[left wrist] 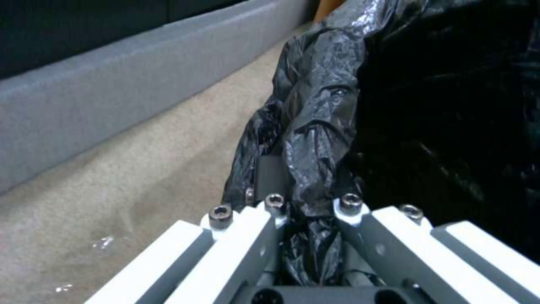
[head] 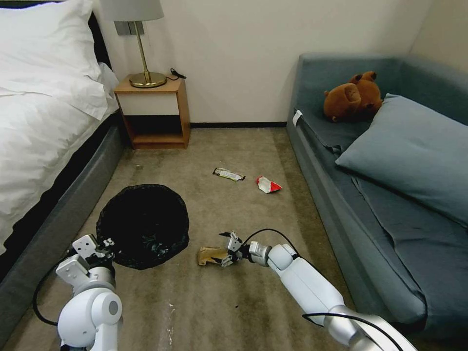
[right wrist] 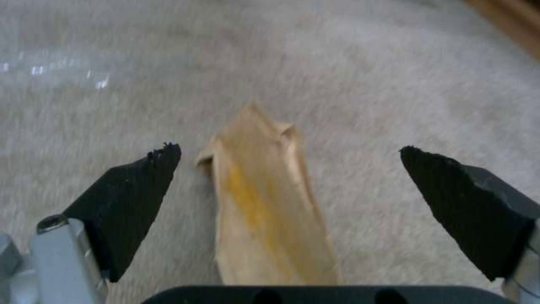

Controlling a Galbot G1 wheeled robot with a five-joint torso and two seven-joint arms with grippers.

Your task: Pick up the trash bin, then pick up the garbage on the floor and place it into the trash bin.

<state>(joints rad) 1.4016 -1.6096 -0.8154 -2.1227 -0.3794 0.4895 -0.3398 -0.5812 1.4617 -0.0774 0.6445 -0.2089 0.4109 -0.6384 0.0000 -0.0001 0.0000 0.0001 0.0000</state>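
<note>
Right gripper (head: 229,249) is still above the carpet with its jaws spread wide, and the crumpled brown paper (head: 210,255) sits right between the two black pads (right wrist: 135,198). From the right wrist view the paper's long axis runs straight out along my approach line, so the fingers would close across its narrow width, which is what I want. Neither pad looks to be touching it yet; there's carpet showing on both sides. I'd say I'm lined up and just need to lower and squeeze, but thin crumpled paper can squirt out or flatten against the carpet (head: 253,204).

Left gripper (head: 97,249) is clamped onto the near rim of the trash bin (head: 144,224), with the black bag bunched up between the fingers. The bin is just left of the paper, so the carry over should be short.

Still on the floor farther out: the flat snack wrapper (head: 228,174) and the red-white wrapper (head: 267,185), side by side toward the sofa (head: 341,204).
</note>
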